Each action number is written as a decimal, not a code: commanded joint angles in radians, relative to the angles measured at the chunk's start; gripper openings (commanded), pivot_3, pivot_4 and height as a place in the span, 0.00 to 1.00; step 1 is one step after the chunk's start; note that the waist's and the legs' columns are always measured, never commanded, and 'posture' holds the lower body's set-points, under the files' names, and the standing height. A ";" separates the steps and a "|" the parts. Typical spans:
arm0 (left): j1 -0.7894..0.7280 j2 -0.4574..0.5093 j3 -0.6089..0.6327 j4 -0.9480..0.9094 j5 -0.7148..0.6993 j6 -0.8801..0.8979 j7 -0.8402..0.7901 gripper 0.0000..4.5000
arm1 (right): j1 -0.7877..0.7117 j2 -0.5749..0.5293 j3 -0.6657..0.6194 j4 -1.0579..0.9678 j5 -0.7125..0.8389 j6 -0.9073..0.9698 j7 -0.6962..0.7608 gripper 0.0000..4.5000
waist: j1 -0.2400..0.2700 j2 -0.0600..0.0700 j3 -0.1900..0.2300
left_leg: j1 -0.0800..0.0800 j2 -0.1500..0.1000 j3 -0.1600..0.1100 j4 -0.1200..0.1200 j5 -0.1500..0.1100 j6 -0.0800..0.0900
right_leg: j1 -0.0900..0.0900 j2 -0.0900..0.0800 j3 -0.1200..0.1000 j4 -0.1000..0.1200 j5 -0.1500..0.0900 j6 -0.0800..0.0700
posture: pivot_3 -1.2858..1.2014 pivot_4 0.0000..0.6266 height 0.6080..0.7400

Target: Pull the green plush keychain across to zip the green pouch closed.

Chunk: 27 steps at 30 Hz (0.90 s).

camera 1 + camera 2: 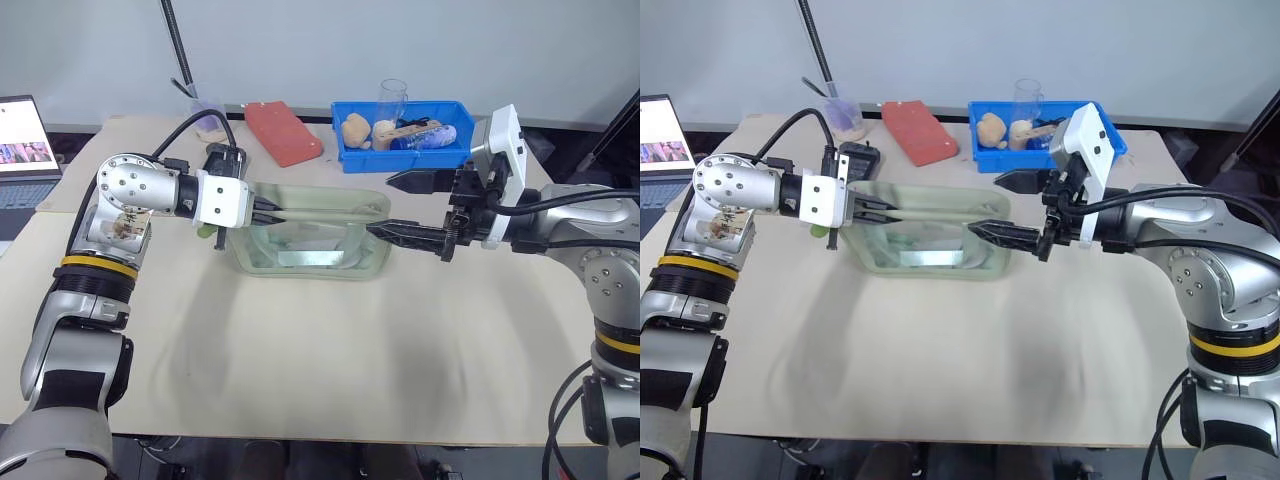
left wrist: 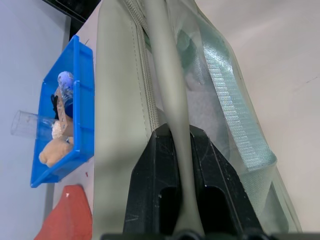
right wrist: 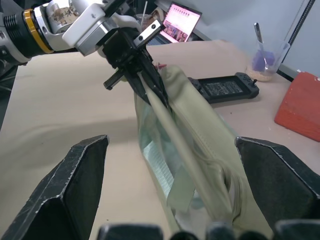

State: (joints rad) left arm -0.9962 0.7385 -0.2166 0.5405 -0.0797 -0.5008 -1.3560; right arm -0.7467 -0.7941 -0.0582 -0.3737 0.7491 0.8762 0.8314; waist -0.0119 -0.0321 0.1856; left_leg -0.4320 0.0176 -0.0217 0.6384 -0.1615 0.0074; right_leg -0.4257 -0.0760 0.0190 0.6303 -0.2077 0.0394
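The green pouch (image 1: pixel 300 255) lies in the middle of the table, its strap handle (image 2: pixel 172 85) running along the top. My left gripper (image 1: pixel 285 212) reaches in from the left and is shut on that strap, its black fingers (image 2: pixel 160 165) pinching it. A bit of the green plush keychain (image 1: pixel 205 231) peeks out at the pouch's left end, below my left wrist and mostly hidden. My right gripper (image 1: pixel 380 205) stands open at the pouch's right end with one finger above and one level with the pouch, holding nothing.
A blue bin (image 1: pixel 400 158) with toys and a clear cup stands behind the right gripper. A red block (image 1: pixel 283 131), a black device (image 3: pixel 222 87) and a cup (image 1: pixel 208 118) lie behind the pouch. A laptop (image 1: pixel 25 150) sits far left.
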 commanded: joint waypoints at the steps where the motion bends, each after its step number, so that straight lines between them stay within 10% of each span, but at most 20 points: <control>1: -0.023 -0.001 0.028 -0.007 -0.022 -0.029 -0.017 0.00 | 0.007 -0.019 -0.031 -0.015 -0.012 -0.033 0.013 1.00 | 0.000 0.000 0.000 | 0.000 0.000 0.000 0.000 0.000 0.000 | 0.000 0.000 0.000 0.000 0.000 0.000 | 0.52 0.24 1.00; 16: -0.021 -0.006 0.034 -0.021 -0.059 0.023 -0.080 0.00 | -0.004 -0.012 -0.014 0.010 -0.046 -0.040 0.028 1.00 | 0.000 0.000 0.000 | 0.000 0.000 0.000 0.000 0.000 0.000 | 0.000 0.000 0.000 0.000 0.000 0.000 | 0.52 0.24 1.00; 27: -0.025 0.006 0.073 -0.077 -0.105 0.121 -0.073 0.99 | -0.015 -0.038 0.035 0.040 -0.146 -0.117 0.071 1.00 | 0.000 0.000 0.000 | 0.000 0.000 0.000 0.000 0.000 0.000 | 0.000 0.000 0.000 0.001 0.000 0.000 | 0.52 0.24 1.00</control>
State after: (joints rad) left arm -0.9960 0.7286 -0.1938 0.5236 -0.1407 -0.4287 -1.4400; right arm -0.7507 -0.8102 -0.0288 -0.3289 0.6422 0.8198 0.8819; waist -0.0124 -0.0321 0.1856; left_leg -0.4319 0.0176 -0.0219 0.6387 -0.1615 0.0074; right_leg -0.4258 -0.0758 0.0189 0.6309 -0.2080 0.0398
